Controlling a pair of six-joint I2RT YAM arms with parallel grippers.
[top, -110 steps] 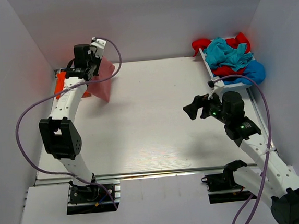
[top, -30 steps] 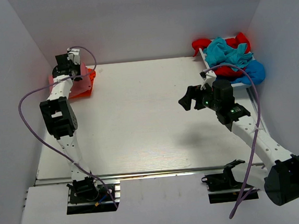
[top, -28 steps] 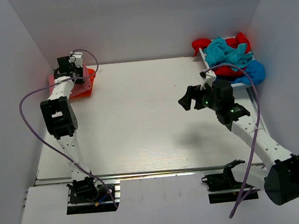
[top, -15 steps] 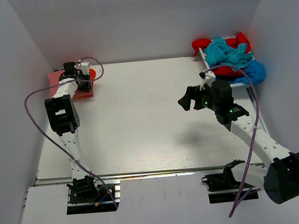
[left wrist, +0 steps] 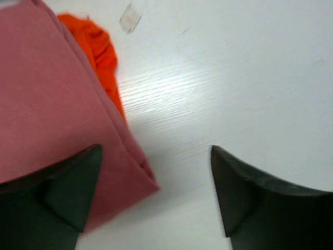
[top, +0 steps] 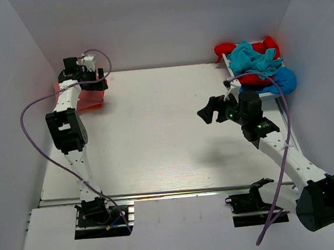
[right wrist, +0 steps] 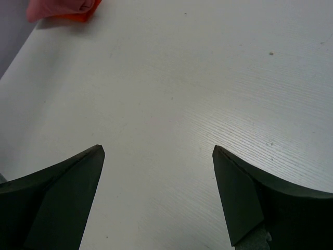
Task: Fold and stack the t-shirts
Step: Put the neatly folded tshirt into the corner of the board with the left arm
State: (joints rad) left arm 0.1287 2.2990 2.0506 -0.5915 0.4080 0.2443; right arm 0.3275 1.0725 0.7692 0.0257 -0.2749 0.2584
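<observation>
A folded dusty pink t-shirt [top: 87, 99] lies on an orange t-shirt [left wrist: 100, 52] in the far left corner of the table. My left gripper [top: 93, 82] hovers just over that stack and is open. In the left wrist view the pink t-shirt [left wrist: 47, 109] has one corner lying loose between the spread fingers, and the left gripper [left wrist: 156, 152] holds nothing. A heap of red, teal and blue t-shirts [top: 255, 63] sits at the back right. My right gripper [top: 210, 110] hangs open over the table to the left of that heap, empty. The right gripper [right wrist: 158, 149] looks down on bare table.
The heap rests on a white tray [top: 233, 76] along the right wall. White walls close in the left, back and right sides. A small pale scrap [left wrist: 129, 17] lies on the table beside the orange t-shirt. The pink and orange stack [right wrist: 61, 8] shows far off in the right wrist view.
My left gripper was shut on the pink t-shirt and has opened, letting it go on top of the orange one. The right arm has barely shifted.
</observation>
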